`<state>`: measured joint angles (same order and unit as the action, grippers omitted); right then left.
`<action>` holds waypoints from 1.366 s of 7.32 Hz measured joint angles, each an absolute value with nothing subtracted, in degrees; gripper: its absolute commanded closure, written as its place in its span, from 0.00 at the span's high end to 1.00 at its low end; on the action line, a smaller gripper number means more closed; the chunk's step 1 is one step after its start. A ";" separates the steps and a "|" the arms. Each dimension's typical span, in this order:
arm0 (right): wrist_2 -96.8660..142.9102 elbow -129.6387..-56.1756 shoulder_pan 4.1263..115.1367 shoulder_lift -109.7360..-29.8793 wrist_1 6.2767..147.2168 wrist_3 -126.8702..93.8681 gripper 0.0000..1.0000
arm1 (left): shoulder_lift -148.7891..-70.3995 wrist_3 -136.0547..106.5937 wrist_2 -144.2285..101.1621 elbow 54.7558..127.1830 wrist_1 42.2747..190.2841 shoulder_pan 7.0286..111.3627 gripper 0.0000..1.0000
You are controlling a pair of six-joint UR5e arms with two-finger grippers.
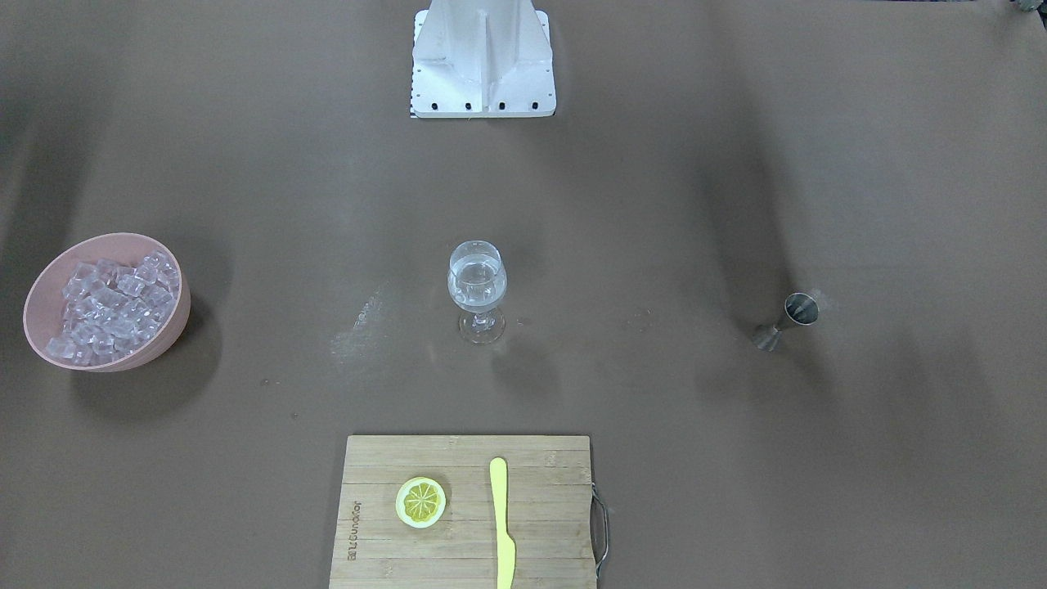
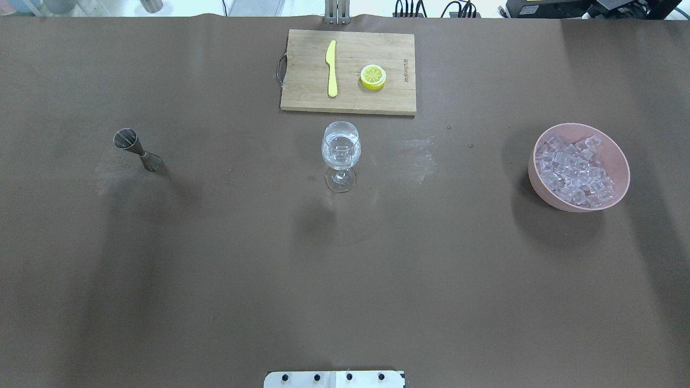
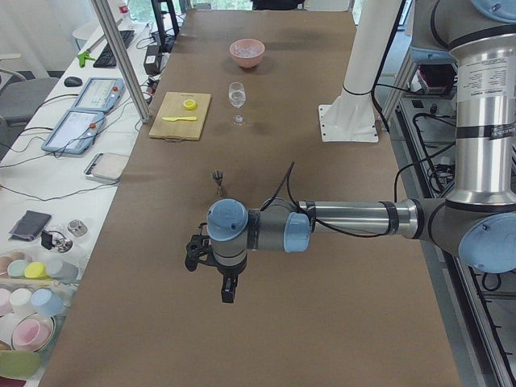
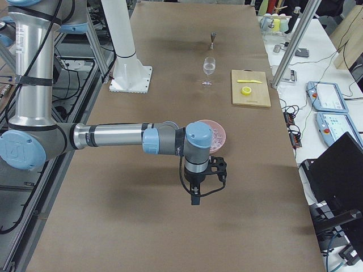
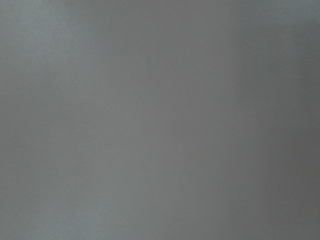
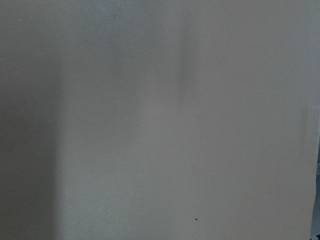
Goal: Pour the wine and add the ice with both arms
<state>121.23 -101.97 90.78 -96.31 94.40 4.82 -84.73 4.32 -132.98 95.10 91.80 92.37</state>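
A stemmed wine glass point(image 1: 477, 286) holding clear liquid stands at the table's middle; it also shows in the overhead view point(image 2: 340, 152). The ice point(image 1: 114, 307) fills a pink bowl point(image 1: 168, 339) on the robot's right, seen from overhead as ice point(image 2: 574, 172) in the bowl point(image 2: 542, 191). A steel jigger point(image 1: 789, 319) stands on the robot's left. The left gripper point(image 3: 228, 294) hangs above bare table, short of the jigger point(image 3: 218, 179). The right gripper point(image 4: 194, 198) hangs just short of the bowl point(image 4: 218, 136). I cannot tell whether either is open or shut. Both wrist views show only bare table.
A wooden cutting board point(image 2: 302, 81) lies at the far edge with a yellow knife point(image 2: 331, 67) and a lemon slice point(image 2: 373, 76) on it. The white metal stand point(image 1: 483, 57) is at the robot's side of the table. Desks with equipment line the far side.
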 measured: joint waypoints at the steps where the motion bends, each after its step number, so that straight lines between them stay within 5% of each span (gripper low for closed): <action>1: 120.92 -102.88 90.83 -96.39 94.35 4.84 1.00 | -84.73 4.34 -132.98 95.10 91.78 92.37 0.99; 10: 127.20 -101.02 90.56 -96.10 94.48 4.64 1.00 | -85.27 4.13 -132.98 95.30 91.76 92.29 0.99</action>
<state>127.20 -101.02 90.56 -96.10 94.48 4.64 -85.27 4.13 -132.98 95.30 91.76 92.29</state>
